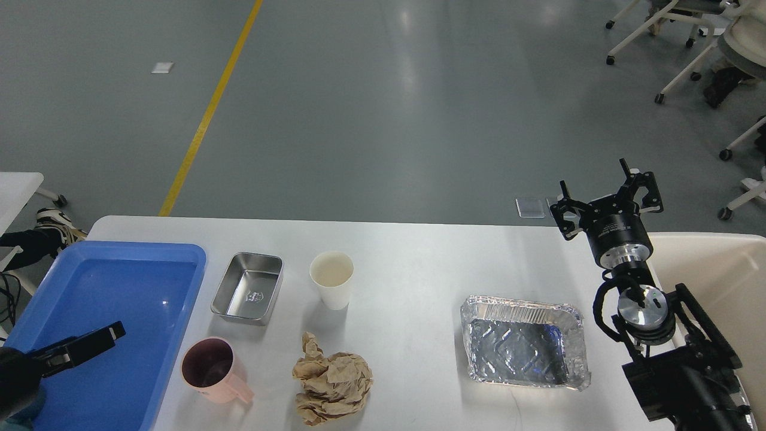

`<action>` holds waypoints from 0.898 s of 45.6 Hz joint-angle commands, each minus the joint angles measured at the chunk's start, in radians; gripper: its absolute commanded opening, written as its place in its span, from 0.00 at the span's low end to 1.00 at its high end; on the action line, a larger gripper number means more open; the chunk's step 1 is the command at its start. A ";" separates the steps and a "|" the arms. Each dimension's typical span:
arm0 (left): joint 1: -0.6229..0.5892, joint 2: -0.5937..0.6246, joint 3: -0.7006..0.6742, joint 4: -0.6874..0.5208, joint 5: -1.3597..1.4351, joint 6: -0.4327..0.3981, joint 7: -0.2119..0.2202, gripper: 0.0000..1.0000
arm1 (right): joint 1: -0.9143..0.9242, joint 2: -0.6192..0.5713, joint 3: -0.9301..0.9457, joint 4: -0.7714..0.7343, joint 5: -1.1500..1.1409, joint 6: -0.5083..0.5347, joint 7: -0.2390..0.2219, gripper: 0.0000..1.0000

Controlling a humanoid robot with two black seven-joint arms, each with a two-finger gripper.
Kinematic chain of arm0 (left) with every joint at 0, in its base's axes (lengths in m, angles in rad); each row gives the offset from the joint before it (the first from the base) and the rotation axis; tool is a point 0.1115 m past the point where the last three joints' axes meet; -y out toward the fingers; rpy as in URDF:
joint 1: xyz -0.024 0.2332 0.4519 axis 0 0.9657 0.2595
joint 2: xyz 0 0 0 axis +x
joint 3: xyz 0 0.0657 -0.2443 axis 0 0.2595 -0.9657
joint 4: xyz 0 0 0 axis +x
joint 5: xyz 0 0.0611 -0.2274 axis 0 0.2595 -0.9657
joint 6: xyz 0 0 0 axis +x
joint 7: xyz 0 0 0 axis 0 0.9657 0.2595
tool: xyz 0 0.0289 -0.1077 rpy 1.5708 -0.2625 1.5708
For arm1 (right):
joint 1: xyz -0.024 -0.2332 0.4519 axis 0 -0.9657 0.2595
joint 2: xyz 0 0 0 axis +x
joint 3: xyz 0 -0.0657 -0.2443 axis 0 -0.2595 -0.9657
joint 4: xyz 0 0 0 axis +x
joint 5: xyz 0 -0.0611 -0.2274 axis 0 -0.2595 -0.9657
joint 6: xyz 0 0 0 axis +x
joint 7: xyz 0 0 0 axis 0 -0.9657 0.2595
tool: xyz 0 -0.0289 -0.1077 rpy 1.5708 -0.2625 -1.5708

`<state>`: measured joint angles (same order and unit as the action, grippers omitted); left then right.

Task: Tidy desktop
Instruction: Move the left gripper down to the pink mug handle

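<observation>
The white desktop [407, 263] carries a steel tray [247, 288], a white paper cup [332, 279], a pink mug [212, 370], a crumpled brown paper wad [330, 388] and a foil tray [525, 349]. My right gripper [604, 191] is open and empty, raised over the desktop's far right edge, apart from the foil tray. My left gripper [90, 347] hangs over the blue tray [102, 281], near its front; its fingers look close together with nothing visible between them.
A beige bin [718, 281] stands at the right, beside my right arm. Rolling chairs [676, 36] stand on the grey floor at the far right. A yellow floor line [209, 108] runs beyond the table.
</observation>
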<state>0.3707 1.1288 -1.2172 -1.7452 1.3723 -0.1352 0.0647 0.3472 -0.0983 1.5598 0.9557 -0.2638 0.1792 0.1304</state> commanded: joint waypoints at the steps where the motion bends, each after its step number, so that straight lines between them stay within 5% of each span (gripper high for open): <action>1: -0.021 -0.006 0.005 0.033 0.001 -0.037 -0.014 0.97 | -0.005 -0.003 0.000 0.000 0.000 0.000 0.000 1.00; 17: -0.348 -0.136 0.335 0.134 0.080 -0.080 -0.011 0.97 | -0.005 -0.003 0.000 0.003 0.000 0.000 0.000 1.00; 33: -0.363 -0.237 0.366 0.168 0.263 -0.078 -0.006 0.90 | -0.013 -0.012 0.000 0.003 0.000 0.000 0.000 1.00; 41: -0.362 -0.244 0.366 0.170 0.309 -0.078 -0.003 0.78 | -0.013 -0.015 0.002 0.002 0.000 0.000 0.000 1.00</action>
<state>0.0073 0.8895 -0.8515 -1.5759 1.6567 -0.2132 0.0582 0.3347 -0.1125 1.5613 0.9588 -0.2639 0.1795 0.1305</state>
